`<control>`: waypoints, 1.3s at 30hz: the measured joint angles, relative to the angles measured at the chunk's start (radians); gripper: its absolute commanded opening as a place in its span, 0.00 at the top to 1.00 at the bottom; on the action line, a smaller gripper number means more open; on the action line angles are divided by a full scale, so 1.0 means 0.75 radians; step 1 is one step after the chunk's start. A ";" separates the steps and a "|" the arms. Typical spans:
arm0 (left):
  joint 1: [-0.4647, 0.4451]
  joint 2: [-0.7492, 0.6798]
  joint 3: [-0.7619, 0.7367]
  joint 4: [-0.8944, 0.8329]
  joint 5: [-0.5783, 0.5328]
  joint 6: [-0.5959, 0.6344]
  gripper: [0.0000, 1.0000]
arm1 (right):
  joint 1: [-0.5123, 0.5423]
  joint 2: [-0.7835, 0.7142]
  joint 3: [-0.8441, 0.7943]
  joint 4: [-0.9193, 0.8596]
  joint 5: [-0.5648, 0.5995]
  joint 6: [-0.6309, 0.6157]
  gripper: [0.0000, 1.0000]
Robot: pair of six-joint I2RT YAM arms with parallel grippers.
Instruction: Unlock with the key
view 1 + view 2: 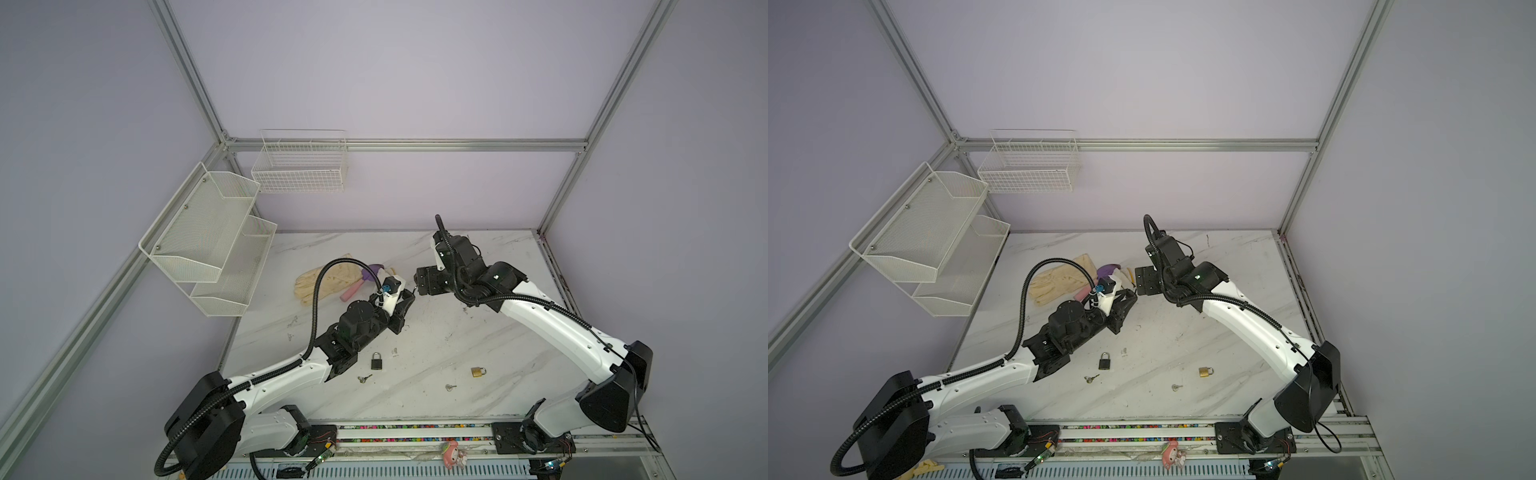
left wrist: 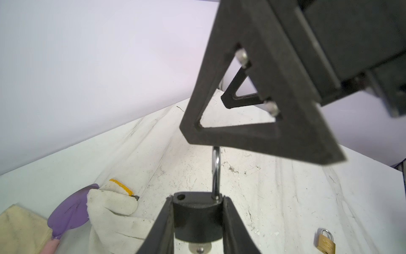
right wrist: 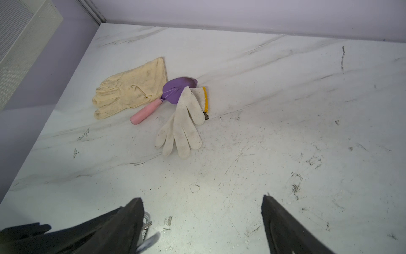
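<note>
**Black matte padlock point(image 2: 196, 220) stands open in the left gripper point(image 2: 197, 198)**

The left gripper pinches the lock's smooth, rounded body by its flat sides, held above the middle of the scuffed marble-patterned desk point(image 1: 478, 291). The polished round shackle point(image 2: 216, 173) is raised, with one leg seated and the other hole empty, so the unlocking looks done. A silvery key head point(image 2: 199, 248) seems to sit underneath. The right gripper point(image 3: 201, 199) is spread wide and empty, just beside the lock. Probably only withdrawing the key and setting the lock down remain. A brass padlock point(image 1: 478, 371) lies at about 5 o'clock.
</note>
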 measured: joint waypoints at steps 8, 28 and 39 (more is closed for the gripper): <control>0.000 0.024 0.001 0.016 0.010 0.032 1.00 | -0.037 -0.005 0.017 -0.097 -0.017 -0.039 0.13; 0.000 0.486 0.261 -0.077 -0.019 -0.161 1.00 | -0.377 -0.154 -0.183 -0.005 -0.140 -0.062 0.09; 0.001 0.974 0.920 -0.639 -0.119 -0.486 1.00 | -0.599 -0.271 -0.420 0.172 -0.256 0.055 0.09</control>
